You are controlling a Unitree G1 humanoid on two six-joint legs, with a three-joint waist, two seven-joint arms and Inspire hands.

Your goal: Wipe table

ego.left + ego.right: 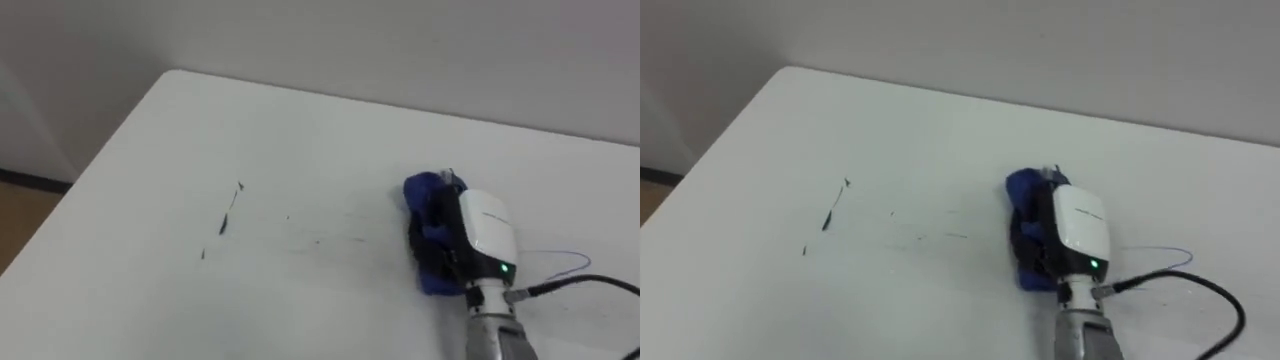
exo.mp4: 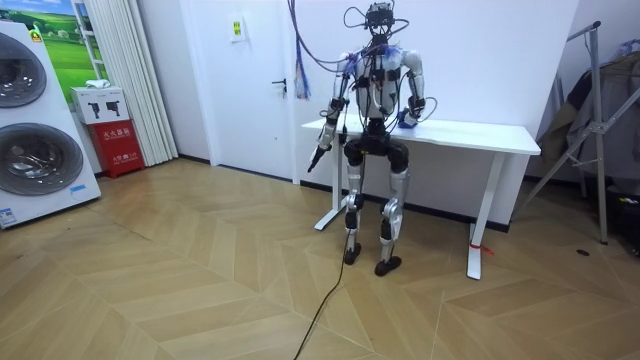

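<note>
Wiping stage, judged: right robot hand (image 1: 485, 228) rests on a bunched blue cloth (image 1: 428, 225), which lies on the white counter (image 1: 300, 130). The cloth sits under and ahead of the hand, folds rising around it. Whether the hand presses flat or clutches the cloth: cannot tell. Left robot hand (image 2: 316, 158) hangs at the robot's side, off the counter; its state cannot be made out either. The robot stands at the counter, toward the room view's left end.

Dirt: dark marks (image 1: 228, 215) well left of the right hand, and faint smudges (image 1: 320, 238) between them and the cloth. A thin blue line (image 1: 560, 262) lies just right of the hand; thread or pen stroke, cannot tell.

Risks, as judgement:
- Cloth is balled up, so its contact patch is small. A pass could ride beside the marks and leave them.
- Light pressure could let the hand slide over the cloth and leave it behind.
- The counter's edge lies left of the marks. A long leftward sweep could push the cloth over it.

Containers: none to log.
</note>
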